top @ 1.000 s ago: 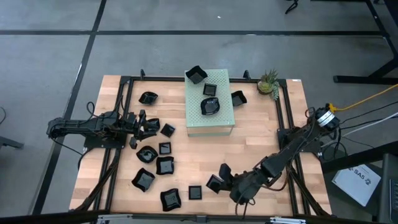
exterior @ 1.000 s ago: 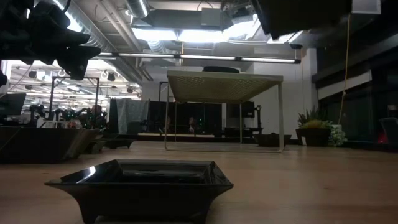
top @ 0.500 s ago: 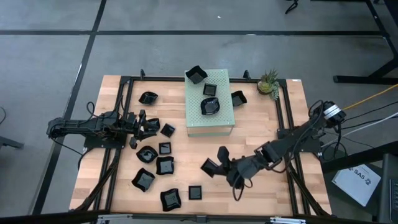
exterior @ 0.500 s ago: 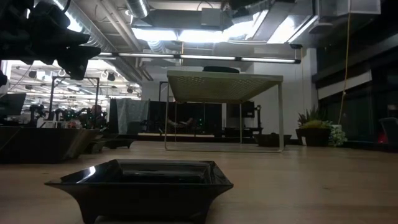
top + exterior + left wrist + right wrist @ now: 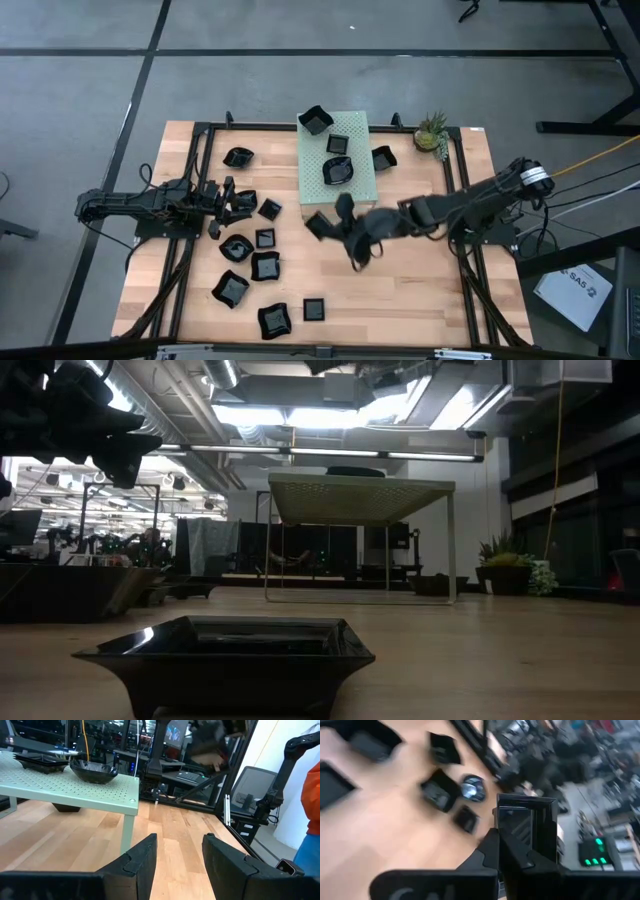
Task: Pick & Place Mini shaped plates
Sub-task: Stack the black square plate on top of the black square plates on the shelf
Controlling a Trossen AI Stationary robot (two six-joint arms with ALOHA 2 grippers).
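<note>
Reaching across the middle of the table (image 5: 420, 290), the right gripper (image 5: 333, 222) hung just in front of the pale green perforated box (image 5: 336, 165), clenched on a small square black plate (image 5: 318, 225). In the right wrist view that plate (image 5: 529, 830) stood on edge between the two dark fingers (image 5: 492, 851), its hollow face turned toward the camera and its upper rim level; being square, it showed no clear long axis. It stuck out past the fingertips, gripped at its lower edge, clear of the tabletop below.

The left gripper (image 5: 232, 201) hung still well above the left side of the table, its jaws spread and nothing between them; the left wrist view showed its fingers (image 5: 141, 859) apart over bare wood, pointing toward the box (image 5: 70, 790).

Three plates sat on top of the box: one overhanging the far left corner (image 5: 316, 120), a square one (image 5: 338, 144) behind a rounder one (image 5: 338, 169). Another plate (image 5: 383, 158) lay on the table beside the box's right edge. More plates lay scattered on the left half, among them a wavy one (image 5: 238, 157) and a square one (image 5: 313, 309) near the front edge. A small pineapple-like plant (image 5: 432, 132) stood at the far right.
</note>
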